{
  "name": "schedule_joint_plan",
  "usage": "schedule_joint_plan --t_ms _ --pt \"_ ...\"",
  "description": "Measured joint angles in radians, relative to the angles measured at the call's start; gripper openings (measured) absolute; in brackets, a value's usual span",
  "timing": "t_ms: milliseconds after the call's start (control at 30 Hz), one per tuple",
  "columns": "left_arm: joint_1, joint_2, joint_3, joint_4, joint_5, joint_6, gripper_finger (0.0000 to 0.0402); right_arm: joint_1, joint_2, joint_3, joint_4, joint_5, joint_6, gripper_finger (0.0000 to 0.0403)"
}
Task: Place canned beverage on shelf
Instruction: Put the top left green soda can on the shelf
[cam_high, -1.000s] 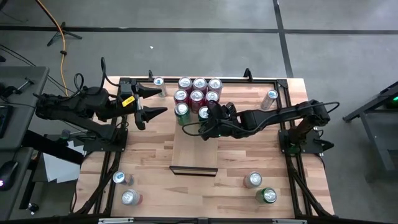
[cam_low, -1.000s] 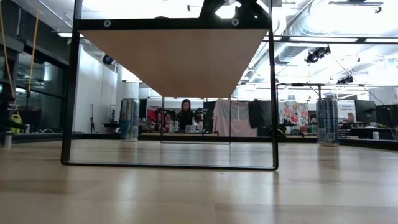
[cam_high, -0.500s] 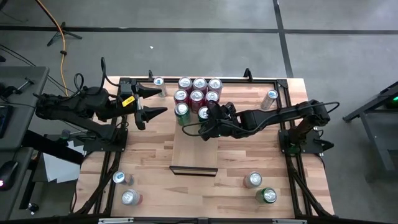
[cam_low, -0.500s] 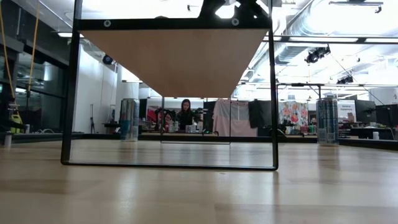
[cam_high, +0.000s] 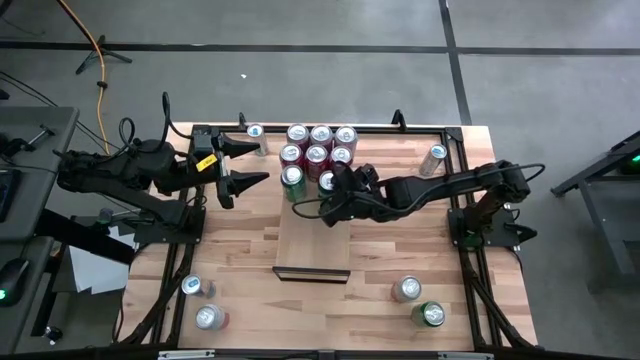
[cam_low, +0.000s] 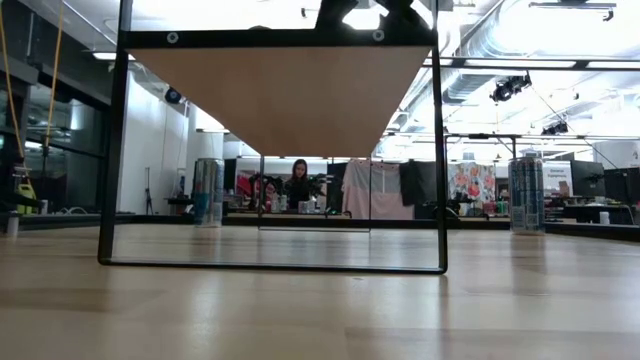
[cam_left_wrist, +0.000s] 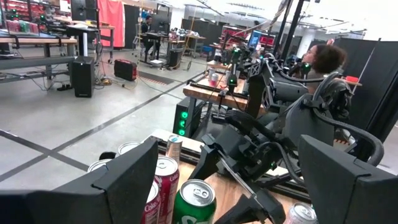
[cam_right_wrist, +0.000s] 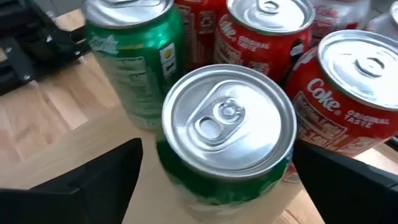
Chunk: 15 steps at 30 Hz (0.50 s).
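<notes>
The shelf (cam_high: 312, 240) is a pale board raised on a black frame (cam_low: 110, 150). Several red cans (cam_high: 318, 143) and a green can (cam_high: 292, 177) stand on its far end. A second green can with a silver top (cam_right_wrist: 227, 124) stands by them; it also shows in the high view (cam_high: 327, 181). My right gripper (cam_right_wrist: 217, 163) is open. Its fingers stand on either side of this can and do not touch it. My left gripper (cam_high: 264, 162) is open and empty left of the shelf's far end.
Loose cans stand on the table at near left (cam_high: 190, 286), (cam_high: 208, 317) and near right (cam_high: 406, 289), (cam_high: 432, 314). One can (cam_high: 437, 157) is at far right and one (cam_high: 253, 131) at far left. A person (cam_low: 298, 185) is in the room beyond.
My right gripper has stayed in place over the shelf's far end. The cans have kept their places.
</notes>
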Motion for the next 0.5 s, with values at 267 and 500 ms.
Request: schedule_joint_plan --t_ms 267,500 --pt "0.000 0.000 0.000 0.000 0.000 0.000 0.0317 0.000 -0.021 0.003 -0.005 -0.043 -0.106 0.0397" --pt "0.000 0.000 0.000 -0.001 0.000 -0.001 0.0317 0.000 -0.078 0.004 -0.046 -0.056 -0.224 0.0397"
